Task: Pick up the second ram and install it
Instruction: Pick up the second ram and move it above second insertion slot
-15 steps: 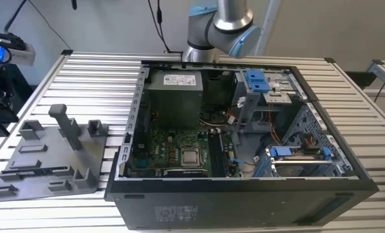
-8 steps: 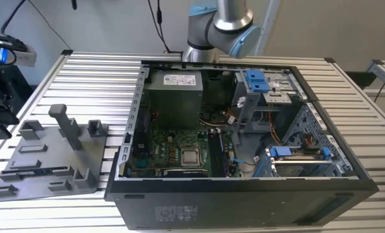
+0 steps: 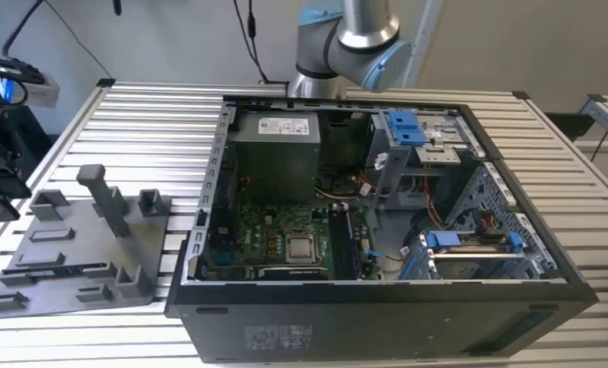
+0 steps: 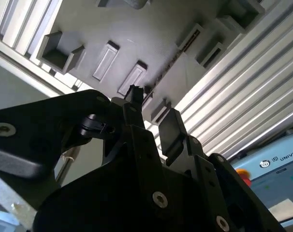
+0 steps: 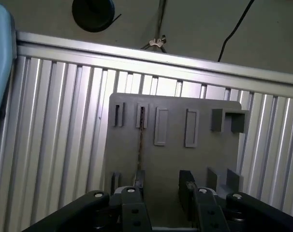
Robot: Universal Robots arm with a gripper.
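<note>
First wrist view: gripper (image 5: 162, 189) hangs over the grey fixture plate (image 5: 175, 159), fingers (image 5: 186, 182) spread, nothing between them. Second ram (image 5: 140, 140) stands on edge in a plate slot, near end by one finger; contact unclear. Exterior view: plate lies beside the open computer case (image 3: 386, 322), on the exterior view's left.

the second ram (image 3: 67, 270) (thin, dark strip) stands on edge in the grey fixture plate (image 3: 89, 249), exterior view's lower left.
</note>
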